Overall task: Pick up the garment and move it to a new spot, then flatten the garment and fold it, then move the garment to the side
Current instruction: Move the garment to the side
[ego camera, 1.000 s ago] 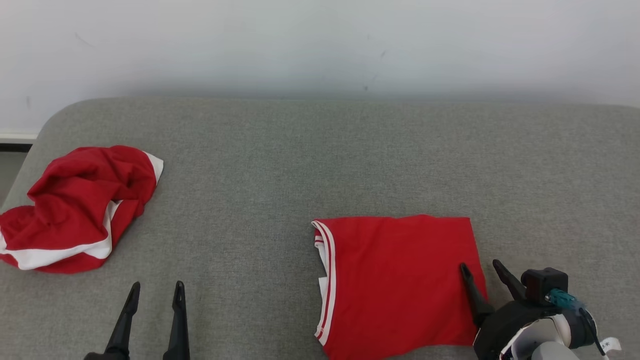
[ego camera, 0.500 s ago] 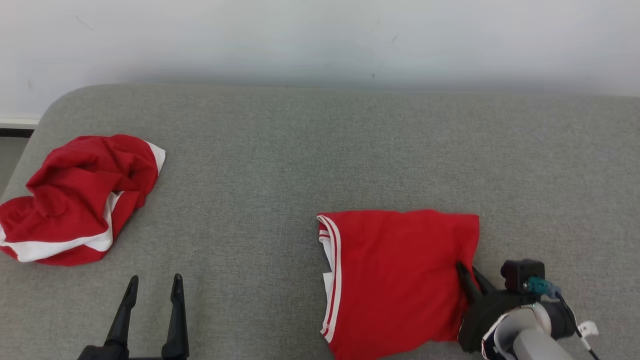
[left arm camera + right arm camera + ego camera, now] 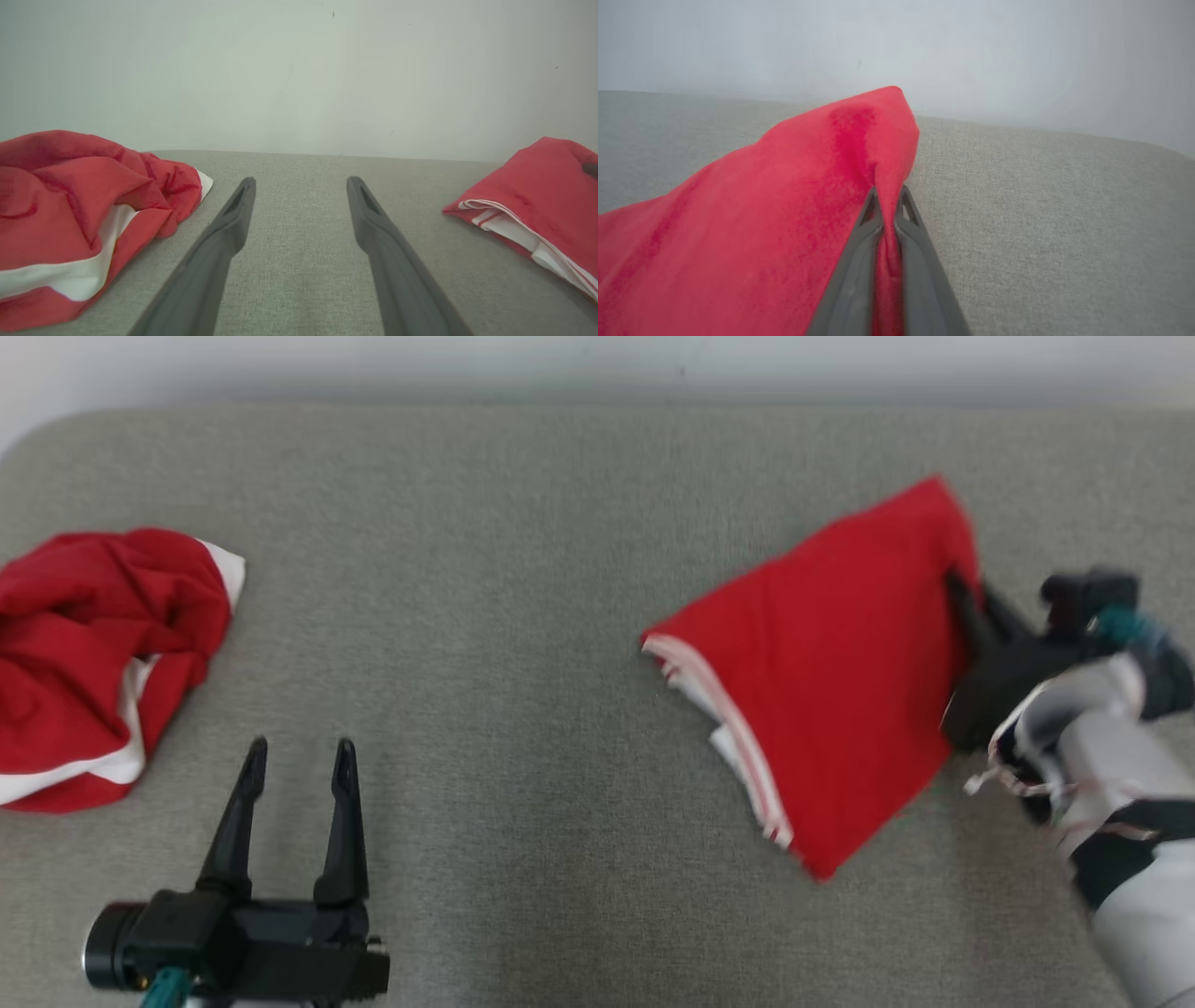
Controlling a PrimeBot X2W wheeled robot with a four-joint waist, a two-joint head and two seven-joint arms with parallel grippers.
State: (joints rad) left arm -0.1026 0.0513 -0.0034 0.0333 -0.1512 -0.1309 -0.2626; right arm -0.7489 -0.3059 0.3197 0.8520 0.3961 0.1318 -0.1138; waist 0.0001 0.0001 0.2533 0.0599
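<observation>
The folded red garment [image 3: 822, 653] with white-striped trim lies slanted on the right half of the grey cushioned surface [image 3: 523, 569], its far right corner raised. My right gripper [image 3: 966, 593] is shut on that right edge; the right wrist view shows red cloth [image 3: 784, 196] pinched between the two closed fingers [image 3: 887, 193]. My left gripper [image 3: 299, 751] stands open over bare cushion at the lower left, nothing between its fingers [image 3: 301, 182]. From the left wrist view the folded garment [image 3: 537, 186] sits at the right edge.
A second red and white garment [image 3: 93, 644] lies crumpled at the far left, also seen as a heap [image 3: 70, 196] beside my left fingers. A pale wall [image 3: 299, 70] runs behind the cushion's back edge.
My right gripper, open astride the garment's right edge a second ago, closed on it and dragged that edge back and right, slanting the garment. The head camera has also tipped down.
</observation>
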